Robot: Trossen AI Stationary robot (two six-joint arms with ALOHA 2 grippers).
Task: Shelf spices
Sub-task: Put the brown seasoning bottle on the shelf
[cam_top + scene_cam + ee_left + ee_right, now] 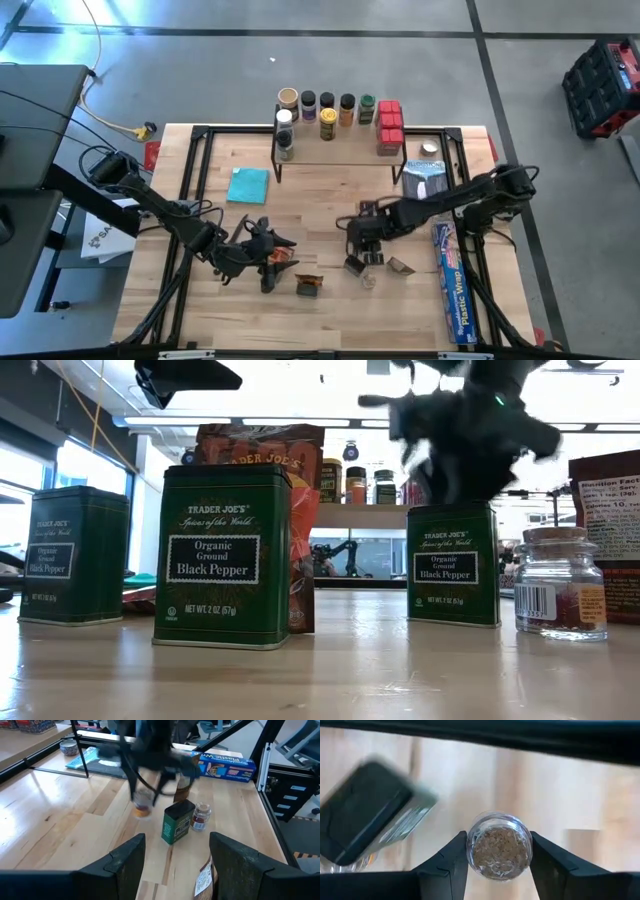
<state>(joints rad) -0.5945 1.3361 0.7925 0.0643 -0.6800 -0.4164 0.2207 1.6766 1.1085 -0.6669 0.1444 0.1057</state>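
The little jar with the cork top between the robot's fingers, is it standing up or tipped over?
Standing up: the right wrist view looks down on the jar's round cork top, the right gripper's fingers on both sides.

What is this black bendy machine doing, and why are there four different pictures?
It is a robot with two dark arms at a wooden table, each ending in a two-finger claw. One picture looks down from above, one looks level across the tabletop, and two come from small cameras on the arms' wrists. The robot is tidying spices onto a low shelf with a light wooden top, where round jars and red boxes already stand. Green tins of black pepper still wait on the table, beside a long blue plastic-wrap box and a teal square cloth. The right gripper has its fingers around a small clear glass jar. The left gripper is open and empty.
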